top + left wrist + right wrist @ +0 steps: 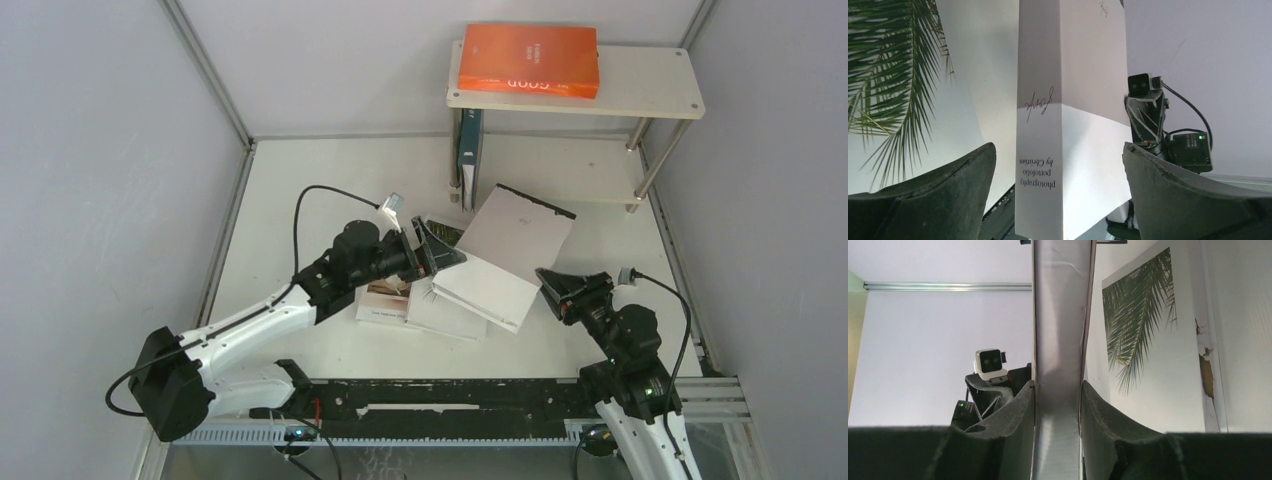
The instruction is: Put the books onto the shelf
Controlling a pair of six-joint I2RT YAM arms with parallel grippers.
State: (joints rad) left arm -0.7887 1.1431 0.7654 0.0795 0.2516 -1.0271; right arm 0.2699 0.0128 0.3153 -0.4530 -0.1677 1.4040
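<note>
the top view looks down from 6 o'clock onto the worktop [330, 180]. both wrist views, close in, share the grey-white book [1088, 165].

White-shelled, black-jointed arms [250, 320] carry the black left gripper [445, 255] and right gripper [548, 283]. Thin black cables [300, 215] reach seemingly pale wrist cameras [392, 208].

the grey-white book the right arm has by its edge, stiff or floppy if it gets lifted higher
Probably stiff: the grey-white book looks flat while tilted, no sag. It could pivot or slip, since the right gripper clamps only one edge between its fingers. It looks thick, so maybe heavy; the open left gripper could steady it.
</note>
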